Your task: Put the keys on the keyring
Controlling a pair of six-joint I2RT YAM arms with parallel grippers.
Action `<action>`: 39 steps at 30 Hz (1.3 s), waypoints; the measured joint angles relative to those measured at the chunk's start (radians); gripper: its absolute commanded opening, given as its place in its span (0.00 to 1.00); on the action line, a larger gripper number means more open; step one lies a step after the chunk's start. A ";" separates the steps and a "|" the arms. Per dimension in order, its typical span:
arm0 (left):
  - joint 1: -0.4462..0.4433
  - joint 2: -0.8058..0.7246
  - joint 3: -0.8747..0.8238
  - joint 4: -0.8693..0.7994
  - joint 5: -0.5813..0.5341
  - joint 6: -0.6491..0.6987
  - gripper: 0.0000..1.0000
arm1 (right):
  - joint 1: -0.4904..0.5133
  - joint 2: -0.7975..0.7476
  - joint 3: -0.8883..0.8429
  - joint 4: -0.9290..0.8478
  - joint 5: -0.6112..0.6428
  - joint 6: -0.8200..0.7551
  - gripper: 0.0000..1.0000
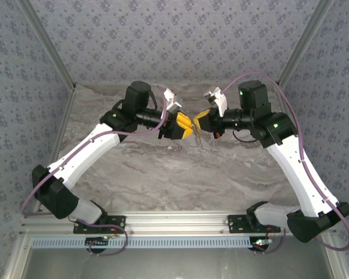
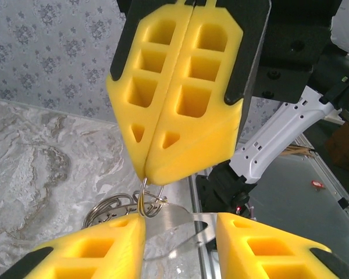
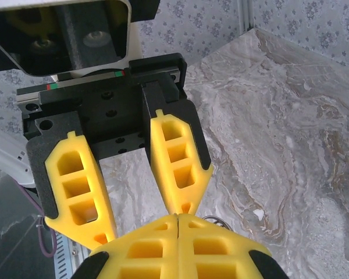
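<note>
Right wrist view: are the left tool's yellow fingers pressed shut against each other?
No, the left tool holds its fingers apart, with the marble table visible in the gap between them.

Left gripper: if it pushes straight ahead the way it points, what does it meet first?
Likely the keyring hanging from the shut right gripper, which sits between the open jaws of the left gripper; depth is unclear.

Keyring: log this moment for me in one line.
right end effector: shut on keyring | left end effector: open, tips beside keyring
</note>
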 measured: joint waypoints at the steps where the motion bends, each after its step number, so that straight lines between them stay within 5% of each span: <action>1: 0.000 0.000 0.000 0.005 0.000 -0.002 0.38 | 0.000 0.000 -0.003 0.004 0.000 0.002 0.00; 25: 0.002 0.003 0.000 0.096 0.001 -0.053 0.36 | 0.000 0.000 -0.019 0.037 -0.039 0.022 0.00; 35: 0.002 0.023 0.004 0.120 0.007 -0.077 0.02 | -0.006 -0.005 -0.029 0.037 -0.045 0.031 0.00; 39: 0.001 0.023 0.005 0.132 0.009 -0.077 0.00 | -0.008 -0.013 -0.029 0.037 -0.045 0.040 0.00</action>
